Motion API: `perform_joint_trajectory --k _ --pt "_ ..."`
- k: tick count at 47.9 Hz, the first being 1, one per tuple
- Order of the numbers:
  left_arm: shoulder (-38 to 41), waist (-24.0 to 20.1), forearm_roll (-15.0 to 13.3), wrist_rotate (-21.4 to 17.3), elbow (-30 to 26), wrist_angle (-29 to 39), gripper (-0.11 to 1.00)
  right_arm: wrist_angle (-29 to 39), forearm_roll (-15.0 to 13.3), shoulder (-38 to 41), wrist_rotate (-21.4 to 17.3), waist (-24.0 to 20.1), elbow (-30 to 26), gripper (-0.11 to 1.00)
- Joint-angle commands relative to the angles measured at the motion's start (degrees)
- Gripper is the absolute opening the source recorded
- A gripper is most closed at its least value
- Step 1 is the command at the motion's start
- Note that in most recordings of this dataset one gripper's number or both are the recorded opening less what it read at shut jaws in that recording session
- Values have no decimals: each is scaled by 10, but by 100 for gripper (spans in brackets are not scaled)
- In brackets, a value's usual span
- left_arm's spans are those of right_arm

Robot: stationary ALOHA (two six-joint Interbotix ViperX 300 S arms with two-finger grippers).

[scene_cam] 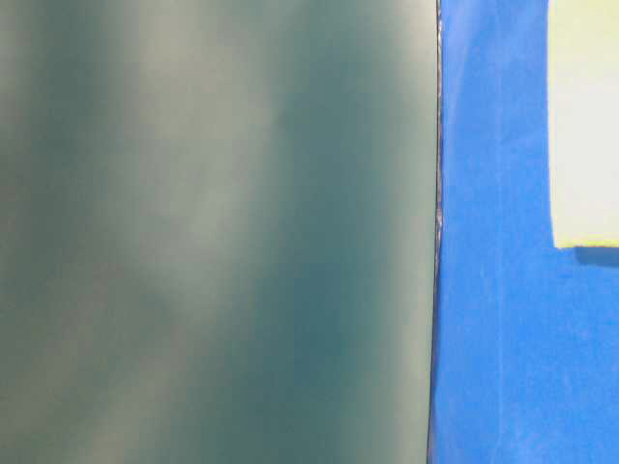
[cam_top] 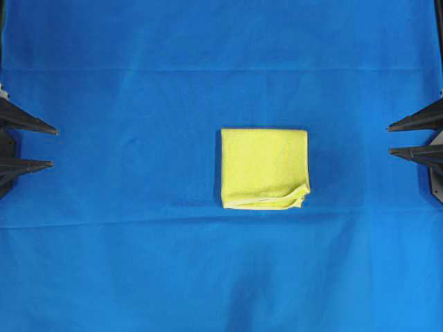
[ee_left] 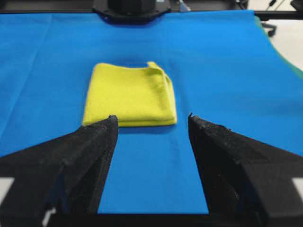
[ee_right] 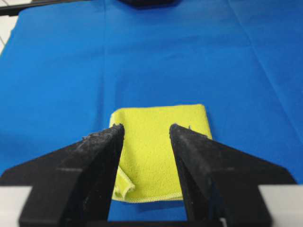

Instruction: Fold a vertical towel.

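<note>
**Towel sits nearer my right pincer**

While the towel [cam_top: 264, 168] lies folded on the blue cloth [cam_top: 138, 263], right of centre, my right gripper [cam_top: 392, 140] is nearer than my left gripper [cam_top: 54, 147]; both stand spread and empty.

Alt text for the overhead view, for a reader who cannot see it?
A folded yellow-green towel lies on a blue table cloth, just right of centre, one corner curled. The left claw and right claw sit open at the side edges, well apart from it.
</note>
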State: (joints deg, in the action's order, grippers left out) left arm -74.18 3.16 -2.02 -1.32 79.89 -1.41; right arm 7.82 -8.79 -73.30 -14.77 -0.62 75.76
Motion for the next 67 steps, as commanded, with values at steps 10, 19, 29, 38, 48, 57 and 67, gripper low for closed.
perform_joint_trajectory --k 10,19,29,38,48,57,67 --pt "4 -3 -1 1 -6 0 59 -4 1 6 -1 1 -7 51" --pt "4 -3 -1 2 -5 0 59 -4 1 7 -1 2 -7 51" --pt "4 -3 -2 2 -4 4 59 -3 1 8 -1 1 -6 51" --pt "4 -3 -2 2 -4 4 59 2 1 9 -1 1 -6 51" --pt "4 -3 -2 2 -4 4 59 4 1 10 -1 1 -5 51" --pt "4 -3 -2 2 -4 4 59 7 1 10 -1 2 -5 51" --pt "4 -3 -2 2 -4 4 59 6 1 11 -1 1 -4 51"
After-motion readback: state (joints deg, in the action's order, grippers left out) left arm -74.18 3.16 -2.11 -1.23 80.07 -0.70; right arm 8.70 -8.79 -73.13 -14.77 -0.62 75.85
